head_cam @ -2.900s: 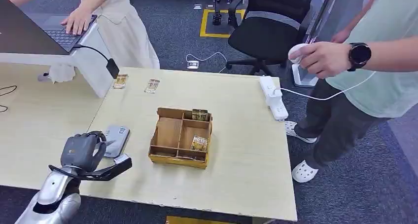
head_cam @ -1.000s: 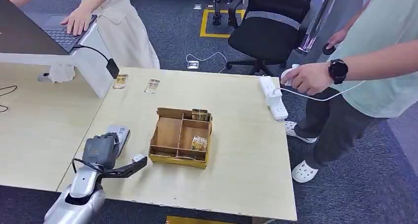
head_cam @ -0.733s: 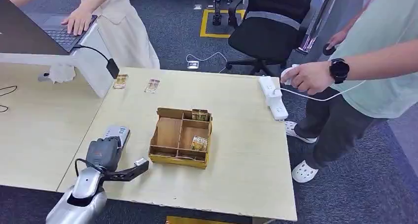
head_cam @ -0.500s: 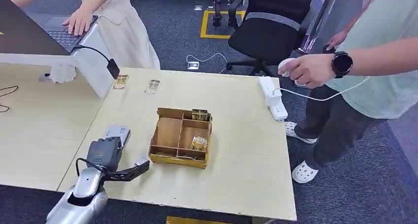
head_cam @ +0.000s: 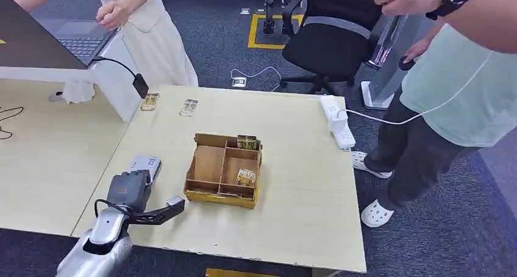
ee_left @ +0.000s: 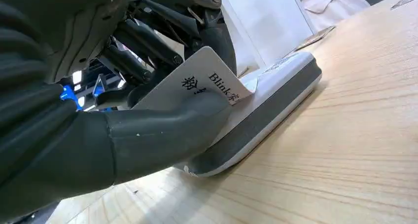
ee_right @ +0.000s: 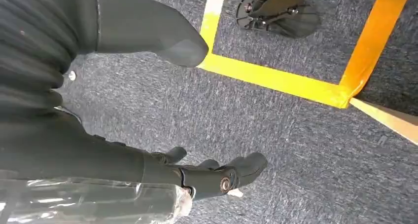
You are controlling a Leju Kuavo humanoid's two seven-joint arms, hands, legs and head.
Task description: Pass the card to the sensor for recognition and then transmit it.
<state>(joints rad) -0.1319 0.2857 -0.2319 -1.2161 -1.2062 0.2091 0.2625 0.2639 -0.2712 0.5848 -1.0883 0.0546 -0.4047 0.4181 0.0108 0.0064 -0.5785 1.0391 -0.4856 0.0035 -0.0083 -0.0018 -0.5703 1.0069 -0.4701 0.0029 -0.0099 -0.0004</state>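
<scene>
A white card [ee_left: 204, 81] with printed characters and the word "Blink" is pinched between the thumb and fingers of my left hand [ee_left: 148, 100]. Its free edge lies just over the top of the grey-and-white sensor [ee_left: 281, 83], a flat pad on the table. In the head view my left hand [head_cam: 128, 191] covers the near end of the sensor [head_cam: 146, 165], at the table's front left. My right hand [ee_right: 162, 169] hangs over the carpet with its fingers apart and nothing in it.
A wooden compartment box [head_cam: 210, 167] holding small cards stands mid-table, right of the sensor. Two loose cards [head_cam: 149, 101] lie at the far edge, a power strip [head_cam: 338, 119] at the right. One person stands at the right [head_cam: 451, 82]; another is by a laptop [head_cam: 79, 45], far left.
My left hand has come down with the card, onto the sensor's near end. The person at the right has raised their hand.
</scene>
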